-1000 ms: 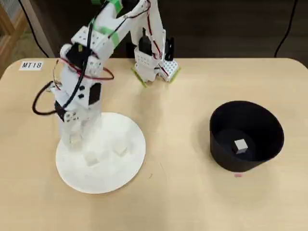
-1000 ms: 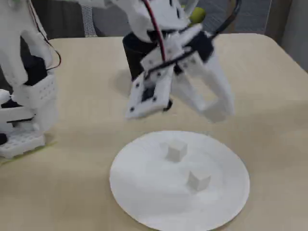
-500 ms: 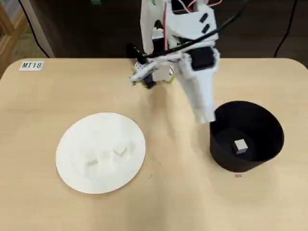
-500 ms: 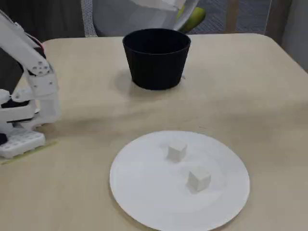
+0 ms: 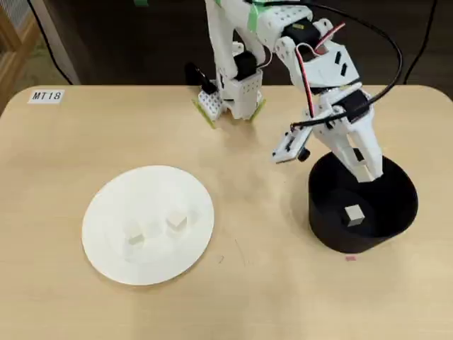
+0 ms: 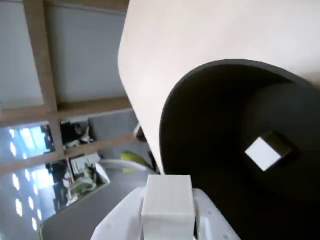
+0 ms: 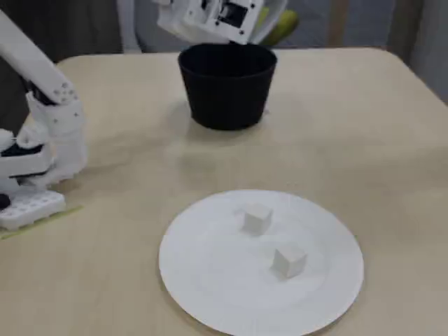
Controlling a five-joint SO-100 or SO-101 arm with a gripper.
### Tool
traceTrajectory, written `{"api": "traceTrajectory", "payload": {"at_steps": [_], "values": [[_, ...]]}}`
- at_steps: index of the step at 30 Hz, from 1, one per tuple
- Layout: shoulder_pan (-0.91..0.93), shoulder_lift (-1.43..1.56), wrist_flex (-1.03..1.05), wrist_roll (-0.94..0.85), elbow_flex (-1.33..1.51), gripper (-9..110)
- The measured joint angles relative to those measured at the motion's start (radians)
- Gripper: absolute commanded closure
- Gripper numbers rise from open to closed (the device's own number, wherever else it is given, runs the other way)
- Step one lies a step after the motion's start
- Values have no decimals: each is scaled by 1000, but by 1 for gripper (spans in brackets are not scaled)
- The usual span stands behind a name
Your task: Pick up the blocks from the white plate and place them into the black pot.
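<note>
- A pale block [image 6: 167, 202] is seen clamped between the fingers of the tool [image 6: 167, 220] in the wrist view; the fingers are closed only as far as the cube's sides allow.
- In the overhead view the tool [image 5: 367, 170] is held above the far rim of the black pot [image 5: 322, 223], at the right of the table [image 5: 269, 283].
- One block [image 5: 353, 214] is already lying on the pot's floor; it is also shown in the wrist view [image 6: 266, 150], below and beyond the held cube.
- Two more blocks are left on the white plate [image 5: 106, 248] at the left of the overhead view, one [image 5: 177, 222] just beside the other [image 5: 136, 239], well apart from the pot.
- The step in hand is judged to be the drop of the second cube: carrying appears done and release is not yet made.
- From the wrist view the held cube is placed near the pot's edge rather than over its middle, so a small advance over the opening is probably needed before the fingers are parted.
- After release, a return to the plate is called for, since half of the task is judged to remain.
</note>
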Motion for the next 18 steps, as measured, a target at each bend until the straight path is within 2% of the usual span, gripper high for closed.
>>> {"api": "traceTrajectory", "payload": {"at_steps": [3, 7, 8, 14, 16, 18], "values": [[-5, -12, -9, 0, 0, 103], [-5, -15, -9, -12, 0, 77], [-5, -15, -9, -25, 0, 74], [-5, -15, 18, -37, 0, 71], [0, -15, 37, -40, 0, 76], [9, -12, 60, -43, 0, 88]]}}
